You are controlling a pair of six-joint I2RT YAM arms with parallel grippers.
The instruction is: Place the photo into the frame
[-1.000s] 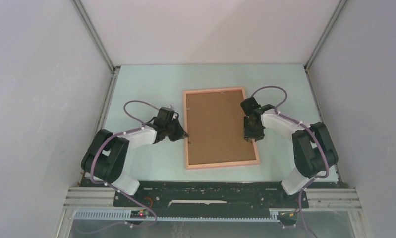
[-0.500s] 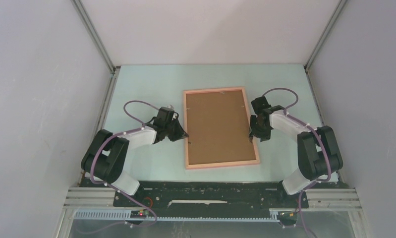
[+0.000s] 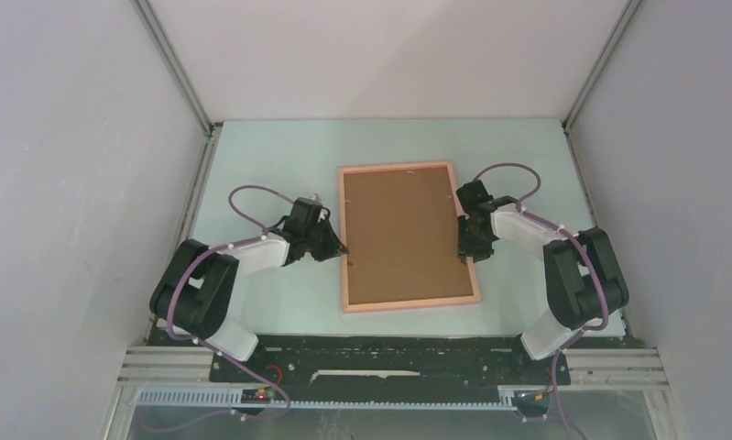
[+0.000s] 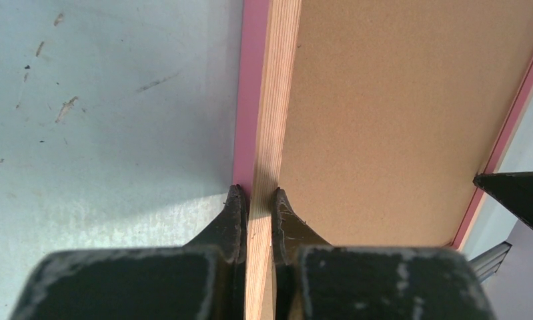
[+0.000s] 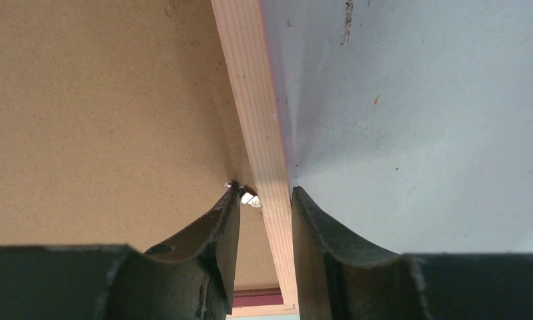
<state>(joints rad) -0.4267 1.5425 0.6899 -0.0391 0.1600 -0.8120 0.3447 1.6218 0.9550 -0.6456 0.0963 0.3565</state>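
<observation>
The pink frame (image 3: 409, 302) lies flat on the table (image 3: 270, 156), brown backing board (image 3: 403, 234) up. The left gripper (image 4: 257, 197) pinches its left rail tight, and the right gripper (image 5: 263, 193) has its fingers spread astride the right rail, the inner one not touching.

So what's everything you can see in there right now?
frame: one, salmon-pink with pale wood edges, lying flat at the middle of the table, back side up
backing board: one, plain brown, sitting inside the frame
metal tabs: several seen, silver, on the inner sides of the frame's rails
photo: none in view
table: one, pale blue-green, under everything
enclosure walls: three, light grey, left, right and far side
cables: two, purple, one looping over each arm
left gripper: one, black, clamped on the frame's left rail
right gripper: one, black, open, fingers straddling the frame's right rail beside a tab
</observation>
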